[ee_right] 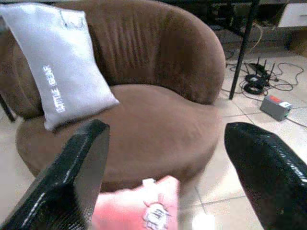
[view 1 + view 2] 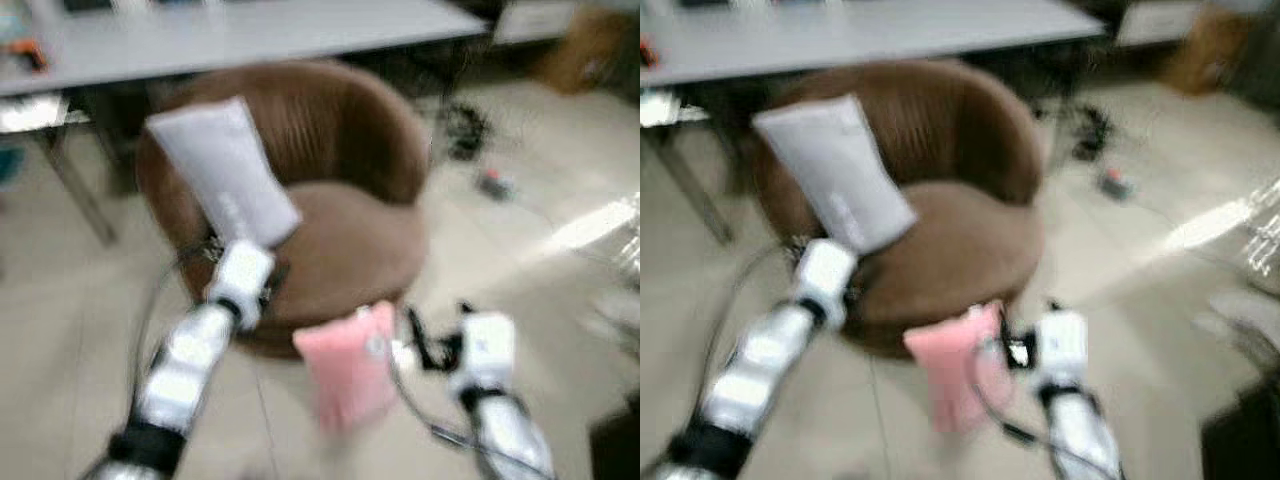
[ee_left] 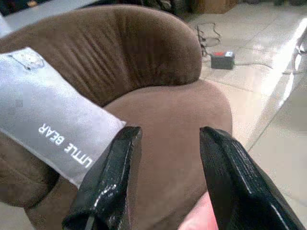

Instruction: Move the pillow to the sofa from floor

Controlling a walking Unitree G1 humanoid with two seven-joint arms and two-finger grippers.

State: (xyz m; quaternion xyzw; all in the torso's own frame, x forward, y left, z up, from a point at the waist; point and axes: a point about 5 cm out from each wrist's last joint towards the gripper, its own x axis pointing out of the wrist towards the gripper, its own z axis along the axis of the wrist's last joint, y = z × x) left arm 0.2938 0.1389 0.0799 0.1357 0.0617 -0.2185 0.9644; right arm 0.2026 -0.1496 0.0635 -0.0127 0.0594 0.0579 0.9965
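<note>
Leftmost, a grey pillow leans on the sofa; the left gripper hangs spread and empty beside it. Rightward, the pink pillow hangs before the sofa's front, between both arms; the right gripper gapes above it. Next, probably lift it onto the seat.
</note>
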